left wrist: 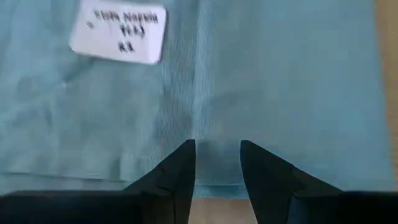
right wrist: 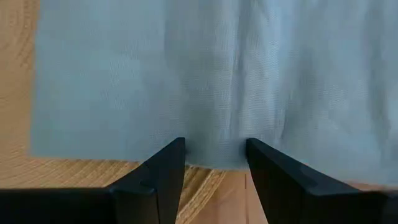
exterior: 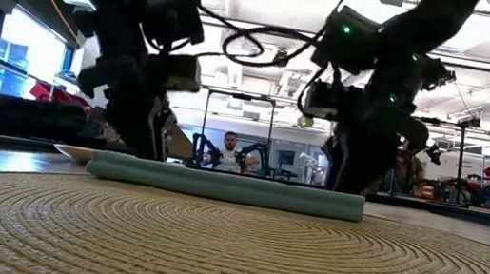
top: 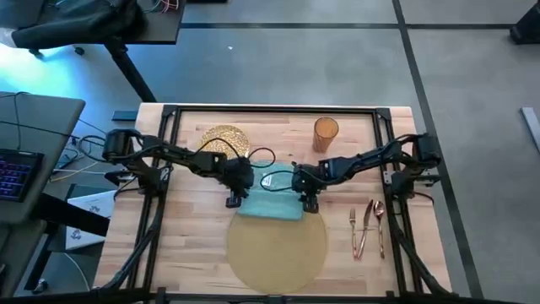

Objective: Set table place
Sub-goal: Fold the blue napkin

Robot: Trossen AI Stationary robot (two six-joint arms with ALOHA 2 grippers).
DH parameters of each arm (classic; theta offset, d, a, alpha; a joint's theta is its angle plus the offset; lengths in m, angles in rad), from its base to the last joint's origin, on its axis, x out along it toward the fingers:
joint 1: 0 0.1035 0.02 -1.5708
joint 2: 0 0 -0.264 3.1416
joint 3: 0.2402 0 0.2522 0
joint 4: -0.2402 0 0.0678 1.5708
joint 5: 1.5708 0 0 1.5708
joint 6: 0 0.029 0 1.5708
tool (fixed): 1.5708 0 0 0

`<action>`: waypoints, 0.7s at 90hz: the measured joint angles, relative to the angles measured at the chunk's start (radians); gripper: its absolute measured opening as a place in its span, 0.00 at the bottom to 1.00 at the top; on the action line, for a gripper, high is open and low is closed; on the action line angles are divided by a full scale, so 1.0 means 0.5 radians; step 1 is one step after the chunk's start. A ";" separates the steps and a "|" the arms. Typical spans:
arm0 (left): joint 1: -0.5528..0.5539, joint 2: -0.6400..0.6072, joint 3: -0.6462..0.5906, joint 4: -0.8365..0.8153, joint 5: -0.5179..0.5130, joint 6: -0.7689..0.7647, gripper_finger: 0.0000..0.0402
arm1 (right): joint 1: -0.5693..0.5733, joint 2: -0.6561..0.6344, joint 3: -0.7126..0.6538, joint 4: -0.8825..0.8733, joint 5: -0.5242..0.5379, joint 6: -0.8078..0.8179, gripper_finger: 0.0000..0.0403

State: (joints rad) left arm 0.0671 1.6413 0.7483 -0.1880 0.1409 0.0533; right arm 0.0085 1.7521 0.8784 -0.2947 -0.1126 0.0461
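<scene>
Both grippers are working at the teal napkin (top: 272,203), which is lying at the middle of the high view across the upper edge of the round woven placemat (top: 277,245) and partly on the bare wood of the table (top: 190,245). Left gripper (top: 234,199) is reaching in from the left of the frame and pressing down at the napkin's left edge; in its wrist view its fingers (left wrist: 180,174) are standing a narrow gap apart with the cloth's hem lying between the tips, though whether they are actually pinching it cannot be told. Right gripper (top: 309,201) is coming in from the right and meeting the napkin's right edge, its fingers (right wrist: 165,174) parted somewhat wider and straddling the edge of the fabric where it is overlapping the placemat. A white label (left wrist: 118,34) is showing on the cloth in the upper left of the left wrist view. In the low view the napkin is lying as a flat folded strip between the two arms. Gold speckled plate (top: 224,141) is sitting at upper centre-left of the high view, the amber tumbler (top: 326,133) at upper centre-right, and the fork (top: 353,221), knife (top: 365,228) and spoon (top: 380,221) are lying side by side right of the placemat.
</scene>
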 joint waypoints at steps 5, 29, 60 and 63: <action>-0.007 0.026 0.005 0.004 -0.001 0.003 0.28 | 0.019 0.006 -0.020 0.011 0.019 0.005 0.38; -0.069 0.093 0.011 -0.018 -0.008 0.025 0.27 | 0.063 0.012 -0.041 0.068 0.059 0.057 0.21; -0.080 0.029 0.146 -0.368 -0.043 0.002 0.11 | 0.063 -0.035 -0.042 0.056 0.055 0.202 0.02; -0.080 0.020 0.173 -0.431 -0.048 0.002 0.11 | 0.063 -0.035 -0.030 0.021 0.057 0.240 0.04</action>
State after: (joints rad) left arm 0.0269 1.6514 0.8350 -0.4036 0.1171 0.0544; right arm 0.0402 1.7344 0.8633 -0.2840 -0.0840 0.1659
